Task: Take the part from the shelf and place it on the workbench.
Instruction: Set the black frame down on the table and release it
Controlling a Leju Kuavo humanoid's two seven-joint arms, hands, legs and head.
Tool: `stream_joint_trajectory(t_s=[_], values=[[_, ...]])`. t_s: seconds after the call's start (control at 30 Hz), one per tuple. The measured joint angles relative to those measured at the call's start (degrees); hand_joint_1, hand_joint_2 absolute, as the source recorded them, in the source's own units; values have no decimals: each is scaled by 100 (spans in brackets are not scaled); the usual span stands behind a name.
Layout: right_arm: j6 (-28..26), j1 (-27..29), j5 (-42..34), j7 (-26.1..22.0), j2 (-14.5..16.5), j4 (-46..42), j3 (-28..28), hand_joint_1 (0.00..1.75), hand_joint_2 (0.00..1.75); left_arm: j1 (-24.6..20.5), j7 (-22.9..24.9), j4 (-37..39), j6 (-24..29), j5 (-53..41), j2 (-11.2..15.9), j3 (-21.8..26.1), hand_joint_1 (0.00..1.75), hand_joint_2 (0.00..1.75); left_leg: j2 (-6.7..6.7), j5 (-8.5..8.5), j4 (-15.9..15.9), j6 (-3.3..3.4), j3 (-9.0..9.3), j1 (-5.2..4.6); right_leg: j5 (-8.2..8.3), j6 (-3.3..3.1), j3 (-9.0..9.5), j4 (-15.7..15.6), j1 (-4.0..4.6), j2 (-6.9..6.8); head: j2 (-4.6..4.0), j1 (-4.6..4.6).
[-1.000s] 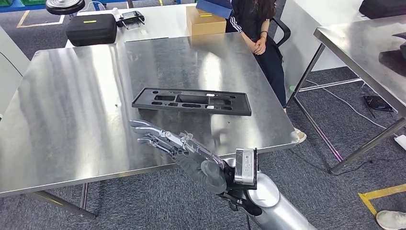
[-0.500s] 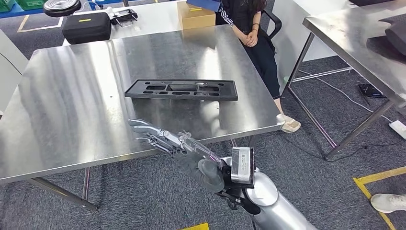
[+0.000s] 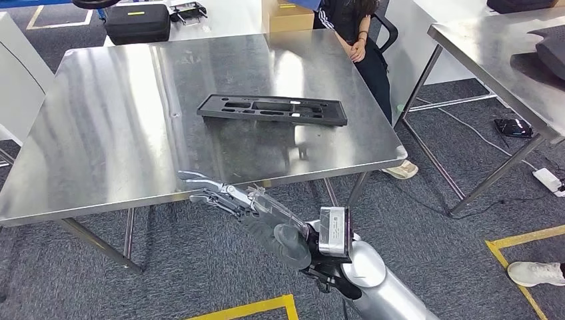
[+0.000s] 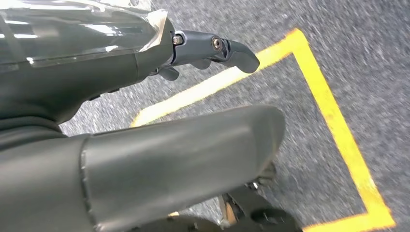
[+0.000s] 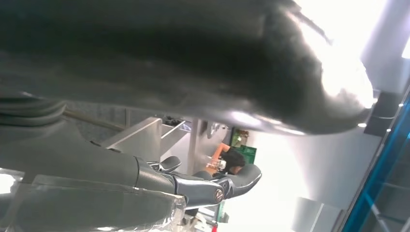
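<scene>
Our right hand (image 3: pixel 256 210) hangs in front of us, just off the near edge of the table (image 3: pixel 100 133), with its fingers (image 3: pixel 200 179) stretched out straight and apart. It grips nothing. In the right wrist view the same hand (image 5: pixel 145 174) shows a thick thumb and darker fingers with only air between them.

Our left hand (image 4: pixel 145 96) hangs low beside the body, over grey carpet and a yellow floor marking (image 4: pixel 333 121). What we see of it holds nothing, and the fingers seem loosely extended rather than curled, though much of the hand is hidden by its own cover, so we give that as a reading, not a certainty.

Further out, the part (image 3: pixel 273 109), a long black moulded tray with several cut-outs, lies flat on the steel table, somewhat to the right of its centre and well apart from our right hand. Nothing touches it.

We judge the task to be essentially complete: the part rests on the table, which we take to be the workbench, and both hands are free. We see no shelf here. What may be left is only to lower the right arm and stand clear.

Beyond the table a person (image 3: pixel 353 33) sits on a chair, with a cardboard box (image 3: pixel 288 15) and a black case (image 3: pixel 138 22) on the further table beside them. Another steel table (image 3: pixel 493 47) stands to our right.
</scene>
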Motion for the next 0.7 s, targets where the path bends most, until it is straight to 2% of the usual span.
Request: stream_joint_trajectory(t_s=[0.03,0.07,0.1,0.13,0.17,0.23,0.27,0.3,0.33,0.37,0.4,0.43,0.47,0.5,0.53,0.57,0.6,0.63,0.67,0.7], values=[[2,3,0,0,-7,4,1,0,0,1,0,0,-1,0,2,0,0,0,8,68,5,8,-82,-12,-166,4,-75,367,1,2,0,0],[4,6,-1,0,-14,8,1,0,0,1,1,0,-2,0,1,0,0,0,16,133,9,10,-162,-23,-220,35,-84,605,2,4,-1,0],[7,8,-1,0,-19,13,2,0,0,2,1,0,-2,0,1,0,0,0,22,197,13,6,-245,-32,-173,80,4,644,3,4,-1,0],[9,9,-1,0,-23,16,2,0,0,2,1,0,-3,0,0,0,0,0,24,258,16,-2,-320,-37,-66,122,203,459,7,4,-1,-1],[12,6,-1,0,-25,17,2,0,0,1,1,0,-2,0,-1,0,0,0,24,315,18,-14,-380,-40,41,137,499,83,15,4,-1,1],[17,-1,1,0,-22,17,2,0,0,0,1,0,-3,0,-9,0,0,0,22,423,19,-62,-460,-57,78,80,1130,-825,62,3,0,-5],[19,-2,5,1,-20,20,4,0,0,0,2,0,-4,0,-13,0,0,0,23,477,11,-93,-479,-63,52,35,1300,-1117,87,5,1,-7],[20,-1,12,6,-18,27,8,0,0,1,2,0,-7,0,-18,0,0,0,26,531,-3,-128,-489,-64,28,-7,1359,-1254,117,6,1,-10],[20,3,25,16,-17,41,14,0,0,3,1,1,-10,1,-19,0,0,0,29,588,-26,-168,-496,-61,55,-43,1325,-1276,121,8,1,-13],[13,2,51,28,-17,68,23,0,0,6,1,5,-13,3,-16,0,0,0,23,599,-26,-203,-514,-49,109,-85,1276,-1285,89,1,0,-10],[-8,5,97,49,-15,102,32,0,0,8,0,9,-14,8,-16,0,0,0,13,513,22,-240,-546,-36,170,-137,1229,-1294,61,-5,-1,-16],[-57,10,183,73,-14,158,43,0,0,12,-3,14,-13,20,-15,-1,0,0,2,306,173,-275,-603,-23,244,-188,1173,-1310,25,-14,-1,-30],[-133,22,298,103,-15,242,55,0,0,13,-11,17,-9,38,-15,-1,0,0,-9,0,446,-306,-684,-3,317,-224,1103,-1314,2,-22,-1,-42],[-226,53,427,134,-21,365,71,0,0,14,-27,20,-7,63,-16,0,0,0,-16,-318,801,-340,-772,5,387,-249,1030,-1312,7,-25,0,-57],[-331,107,570,164,-33,536,86,0,0,16,-50,24,-4,89,-16,2,0,0,-20,-545,1179,-371,-847,14,457,-253,956,-1307,8,-31,1,-66],[-454,193,722,203,-52,764,98,0,0,16,-73,31,-2,110,-14,5,0,0,-21,-611,1473,-400,-874,25,524,-242,880,-1301,8,-37,1,-66],[-610,308,893,242,-79,1061,105,0,0,18,-91,38,-4,123,-10,11,0,0,-21,-530,1610,-426,-827,40,584,-221,809,-1288,5,-46,1,-68],[-805,438,1077,276,-113,1435,104,0,0,20,-96,43,-7,127,-5,16,0,0,-20,-359,1561,-449,-685,63,634,-192,732,-1267,-5,-56,1,-68],[-1029,570,1244,307,-153,1877,92,0,0,20,-83,46,-11,126,4,19,0,0,-21,-197,1325,-470,-451,90,673,-159,659,-1231,-16,-66,0,-69],[-1253,693,1378,318,-194,2342,64,0,0,19,-52,47,-20,119,10,20,0,0,-38,-147,965,-496,-163,116,701,-122,585,-1178,-14,-78,0,-70]])
